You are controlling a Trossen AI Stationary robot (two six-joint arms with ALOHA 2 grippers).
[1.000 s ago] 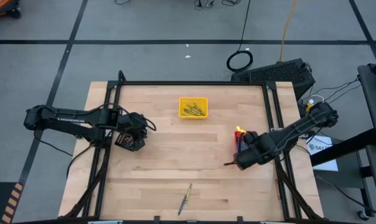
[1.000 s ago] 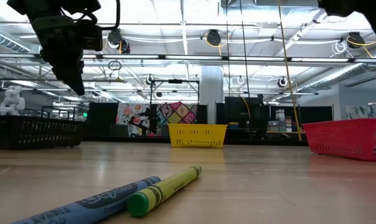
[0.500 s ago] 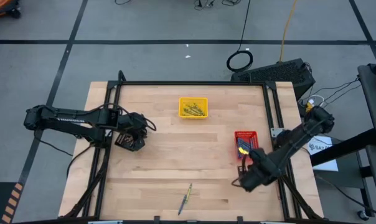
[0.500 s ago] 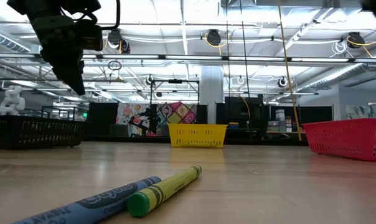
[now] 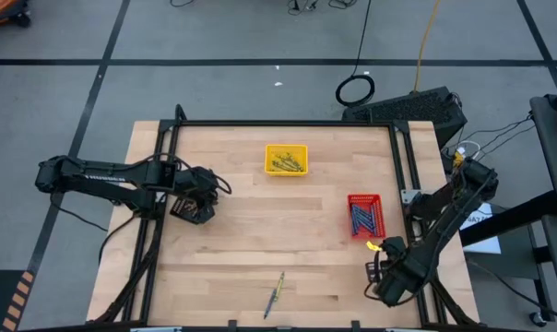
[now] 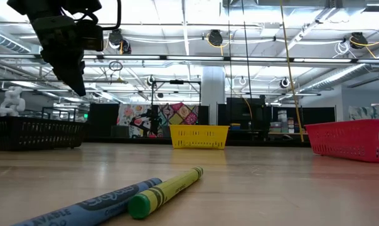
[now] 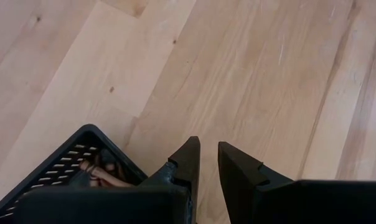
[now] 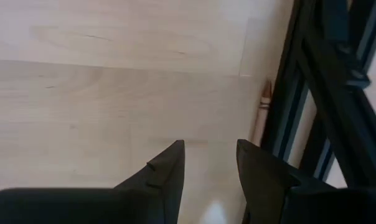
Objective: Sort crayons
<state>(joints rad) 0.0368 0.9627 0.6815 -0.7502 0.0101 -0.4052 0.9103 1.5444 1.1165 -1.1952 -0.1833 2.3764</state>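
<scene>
Two crayons, one blue point(image 6: 89, 204) and one yellow point(image 6: 167, 188), lie side by side on the table near its front edge point(image 5: 276, 293). A brown crayon point(image 8: 263, 106) lies on the table against the black frame rail at the right. My right gripper point(image 8: 210, 155) hangs open above the bare table at the near right point(image 5: 383, 277), with that crayon a little beyond its fingertips. My left gripper point(image 7: 208, 152) hovers at the table's left point(image 5: 202, 205), over the edge of the black tray point(image 7: 70, 162). Its fingers stand slightly apart with nothing between them.
The black tray point(image 5: 188, 210) holds brown crayons, the yellow tray point(image 5: 286, 159) at the far middle holds yellowish ones, and the red tray point(image 5: 364, 214) at the right holds blue ones. A black frame point(image 5: 412, 184) runs along the table's edges. Bare wood lies in the table's middle.
My right gripper has left its place over the red tray and swung toward the table's near right corner, sinking and rolling as it went; the red tray now shows uncovered. Its fingers have stayed open.
</scene>
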